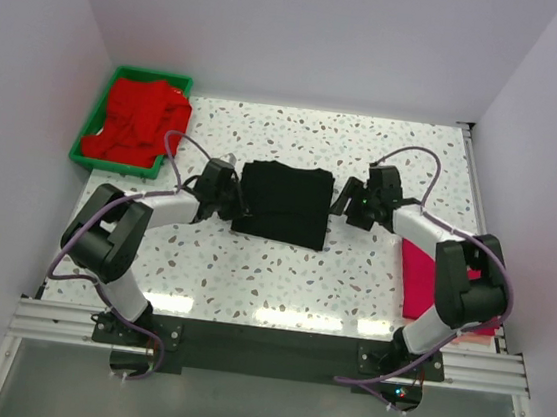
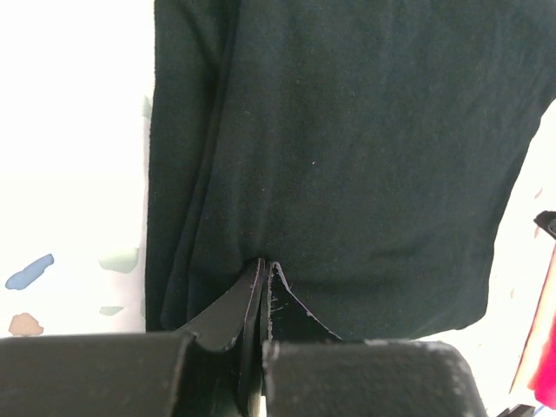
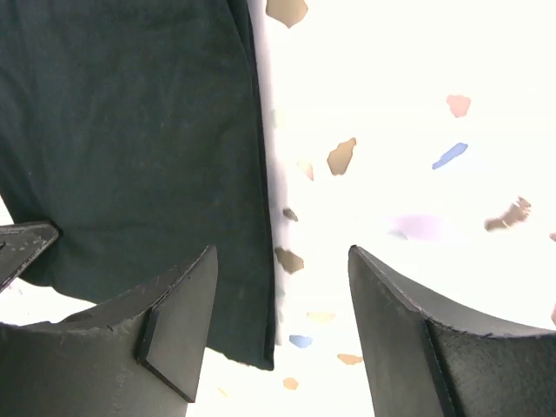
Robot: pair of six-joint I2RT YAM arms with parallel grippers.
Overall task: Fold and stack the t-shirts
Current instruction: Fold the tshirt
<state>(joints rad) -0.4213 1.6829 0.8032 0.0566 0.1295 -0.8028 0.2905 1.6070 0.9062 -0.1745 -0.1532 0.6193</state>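
Note:
A black t-shirt (image 1: 281,204) lies folded flat in the middle of the speckled table. My left gripper (image 1: 232,195) is at its left edge. In the left wrist view that gripper (image 2: 265,263) is shut, its tips pinching the black cloth (image 2: 347,130), and some cloth shows between the fingers. My right gripper (image 1: 345,201) stands open at the shirt's right edge. In the right wrist view (image 3: 282,250) one finger is over the black shirt (image 3: 130,130), the other over bare table, and the hem runs between them. Red t-shirts (image 1: 138,117) lie bunched in the tray.
The green tray (image 1: 85,141) sits at the back left corner. A magenta-pink t-shirt (image 1: 419,280) lies flat by the right arm near the table's right edge, partly hidden by that arm. White walls close in the table on the left, back and right.

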